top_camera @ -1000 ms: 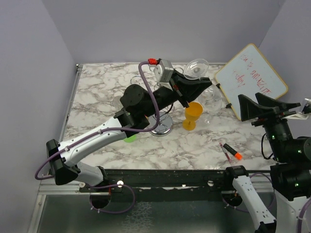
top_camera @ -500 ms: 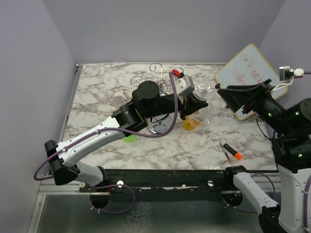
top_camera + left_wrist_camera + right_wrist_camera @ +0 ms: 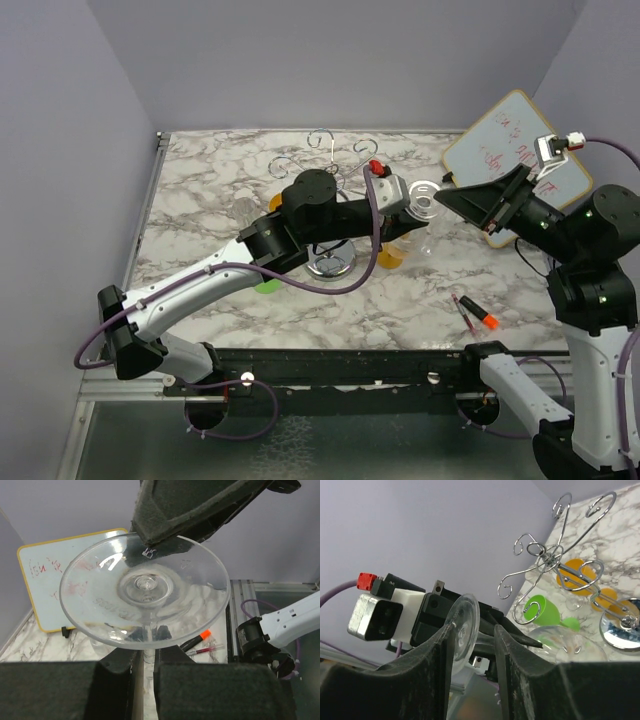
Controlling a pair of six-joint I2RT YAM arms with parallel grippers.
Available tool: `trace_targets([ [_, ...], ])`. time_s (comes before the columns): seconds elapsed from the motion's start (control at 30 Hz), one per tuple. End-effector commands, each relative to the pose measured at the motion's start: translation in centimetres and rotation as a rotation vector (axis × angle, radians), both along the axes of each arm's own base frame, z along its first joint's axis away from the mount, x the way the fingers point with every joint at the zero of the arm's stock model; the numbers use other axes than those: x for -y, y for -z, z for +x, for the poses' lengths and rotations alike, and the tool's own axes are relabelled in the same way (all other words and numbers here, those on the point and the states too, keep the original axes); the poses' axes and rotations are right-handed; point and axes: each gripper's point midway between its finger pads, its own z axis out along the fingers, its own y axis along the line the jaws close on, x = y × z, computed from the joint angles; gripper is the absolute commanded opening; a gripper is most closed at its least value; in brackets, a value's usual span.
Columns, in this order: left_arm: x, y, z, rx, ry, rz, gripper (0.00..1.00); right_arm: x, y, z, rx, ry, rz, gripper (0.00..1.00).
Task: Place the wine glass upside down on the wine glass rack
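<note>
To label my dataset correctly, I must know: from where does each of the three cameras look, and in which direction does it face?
Top external: above and behind the bases, looking down on the table; left arm and right arm show.
Left wrist: on the left end effector, facing the wine glass foot and whiteboard; own fingers show.
Right wrist: on the right end effector, facing the wine glass rack; own fingers show.
Shared: both wrist views show the glass foot.

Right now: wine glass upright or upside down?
Upside down: wine glass held by the stem in the left gripper, foot up between fingers of the right gripper.
</note>
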Motion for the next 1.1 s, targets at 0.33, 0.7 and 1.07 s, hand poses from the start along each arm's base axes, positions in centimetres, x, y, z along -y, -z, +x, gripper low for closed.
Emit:
trace_targets([
  [0.33,0.0,0.2,-0.5,0.034,0.024,-0.116,0.25,-1.2,0.8,-0.2,-0.219,-0.092,0.153,0.01],
  [0.7,-0.5,0.6,-1.6,0.063,0.071,-0.126,0.15,-1.0,-1.1,-0.6,-0.232,-0.082,0.237,0.01],
  [1.07,-1.9,0.5,-2.1,-0.011,0.053,-0.117,0.00,0.0,0.8,0.7,-0.221,0.037,0.185,0.62],
])
